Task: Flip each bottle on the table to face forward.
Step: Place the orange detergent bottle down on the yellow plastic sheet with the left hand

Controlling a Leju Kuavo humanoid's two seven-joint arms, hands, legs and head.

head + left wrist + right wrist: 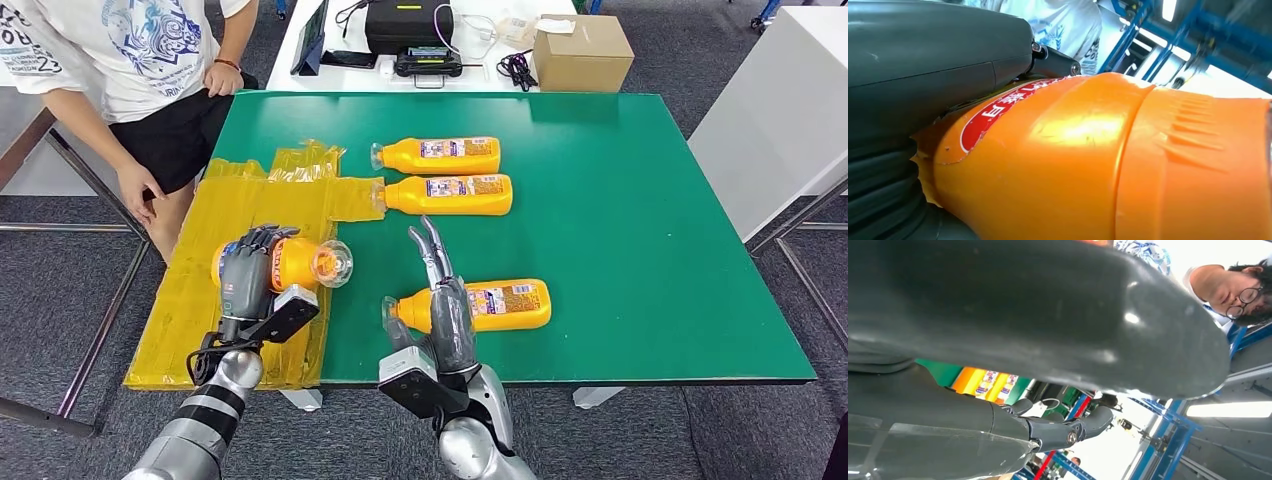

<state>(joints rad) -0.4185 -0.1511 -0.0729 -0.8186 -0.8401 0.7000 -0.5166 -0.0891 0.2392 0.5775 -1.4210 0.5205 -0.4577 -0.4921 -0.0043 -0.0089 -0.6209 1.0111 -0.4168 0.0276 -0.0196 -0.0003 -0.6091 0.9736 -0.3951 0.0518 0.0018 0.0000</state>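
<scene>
Several orange bottles lie on the green table (620, 210). My left hand (246, 275) grips one bottle (295, 262) over the yellow sheet, its clear cap toward the table's middle; up close its orange body (1108, 165) carries a red label. My right hand (445, 300) is open, fingers stretched forward, over the neck end of the near bottle (500, 303). Whether it touches that bottle I cannot tell. Its fingers (1058, 430) are spread with nothing between them. Two more bottles (440, 155) (450, 194) lie side by side farther back, caps to the left.
A yellow sheet (210, 300) covers the table's left end. A person (140, 60) stands at the far left corner. A white table behind holds a cardboard box (582, 52), a black case (408, 25) and cables. The green surface's right half is bare.
</scene>
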